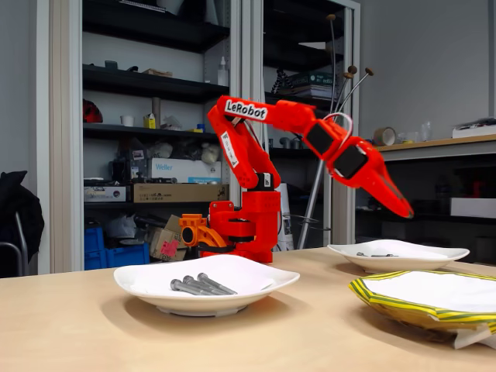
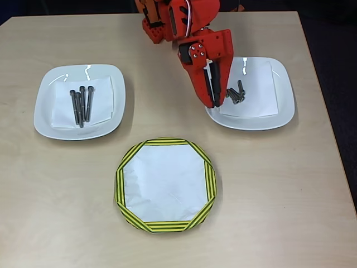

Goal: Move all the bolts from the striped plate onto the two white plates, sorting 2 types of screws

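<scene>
The striped plate lies at the table's front, and its white inside is bare. Several long bolts lie side by side on the left white plate. Several short bolts sit on the right white plate. My red gripper hangs in the air above the left rim of the right plate, just left of the short bolts. Its fingers are shut to a point with nothing between them.
The arm's red base stands at the table's back edge between the white plates. White paper sheets line both white plates. Bare wood lies around the plates. Shelves stand behind the table in the fixed view.
</scene>
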`<action>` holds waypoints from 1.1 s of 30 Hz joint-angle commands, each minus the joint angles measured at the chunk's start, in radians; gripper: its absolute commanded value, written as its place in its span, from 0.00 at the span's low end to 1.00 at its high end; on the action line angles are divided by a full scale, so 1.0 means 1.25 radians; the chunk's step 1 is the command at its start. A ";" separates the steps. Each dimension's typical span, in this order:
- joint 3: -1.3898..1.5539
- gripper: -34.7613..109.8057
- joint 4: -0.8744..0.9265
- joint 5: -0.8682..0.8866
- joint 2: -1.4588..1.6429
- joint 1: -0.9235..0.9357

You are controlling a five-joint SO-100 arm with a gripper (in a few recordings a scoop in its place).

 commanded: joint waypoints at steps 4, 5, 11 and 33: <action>0.291 0.24 -0.070 -0.121 0.353 0.050; 0.317 0.24 -0.067 -0.129 0.382 0.055; 0.371 0.24 0.026 -0.107 0.486 0.120; 0.457 0.24 0.633 0.049 0.796 0.157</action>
